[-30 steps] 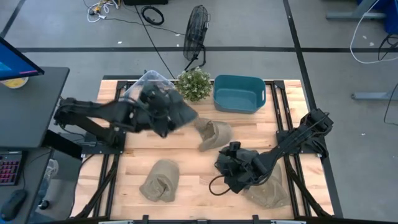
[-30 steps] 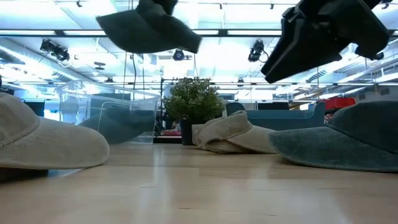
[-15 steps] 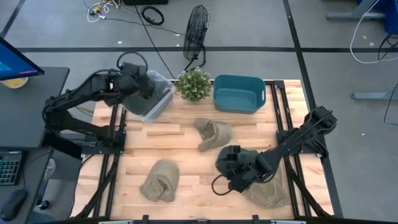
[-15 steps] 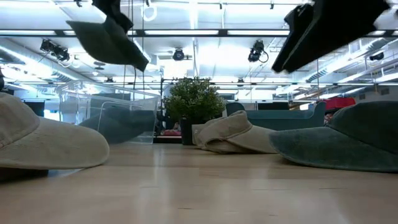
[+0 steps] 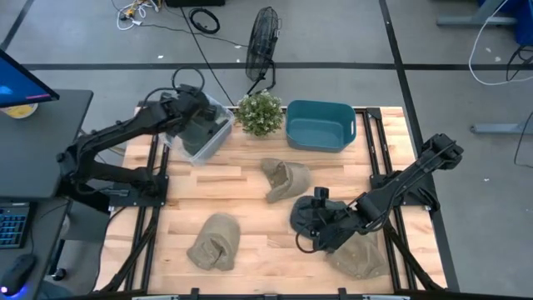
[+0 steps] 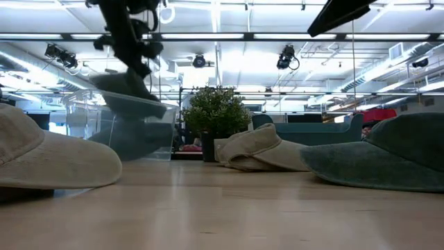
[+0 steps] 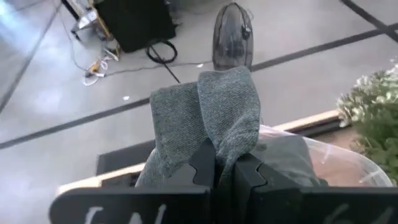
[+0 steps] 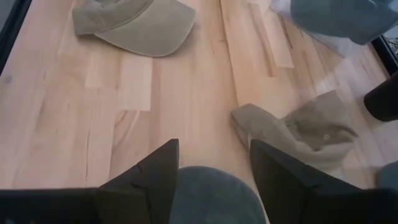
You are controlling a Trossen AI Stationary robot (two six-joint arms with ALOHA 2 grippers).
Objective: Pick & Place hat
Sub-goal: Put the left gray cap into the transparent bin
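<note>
My left gripper (image 7: 225, 167) pinches a grey hat (image 7: 211, 118) above the clear bin (image 5: 202, 131) at the table's back left. A potted plant (image 5: 260, 112) and teal basket (image 5: 319, 125) stand beside it. My right gripper (image 8: 213, 163) hovers spread over another grey hat (image 8: 214, 196), tan hats (image 5: 286, 179) nearby.

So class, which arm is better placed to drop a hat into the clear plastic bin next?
The left. Its gripper is shut on a grey-green fabric hat directly above the clear plastic bin; the right gripper hangs open over another hat near the table's front.
</note>
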